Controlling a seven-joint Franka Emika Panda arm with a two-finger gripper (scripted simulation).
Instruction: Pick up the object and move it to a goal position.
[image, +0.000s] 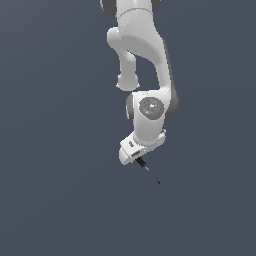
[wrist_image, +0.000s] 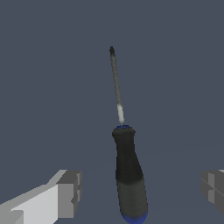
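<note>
While the gripper (wrist_image: 139, 192) hangs with its jaws spread wide, the screwdriver (wrist_image: 127, 170) lies on the plain grey tabletop (wrist_image: 52, 65) directly beneath it, framed in the gap between the two fingers (wrist_image: 70, 192) in the wrist view and touching neither. No edge or corner of the tabletop shows in either view, so the tool cannot be placed against them; in the exterior view the screwdriver (image: 148, 171) pokes out from under the gripper (image: 131, 153), its thin shaft slanting away toward the exterior view's right and the lower edge of that view. The tool's long axis runs roughly across the line joining the fingers, with the black handle and its blue end cap sitting in the gap and the shaft pointing away from the wrist. That is a favourable alignment: the jaws would close across the handle's width, not along its length. Judging from this, the grasp is not yet made, and the coming move seems to be a straight descent, then a squeeze on the handle. No goal marker is visible.
</note>
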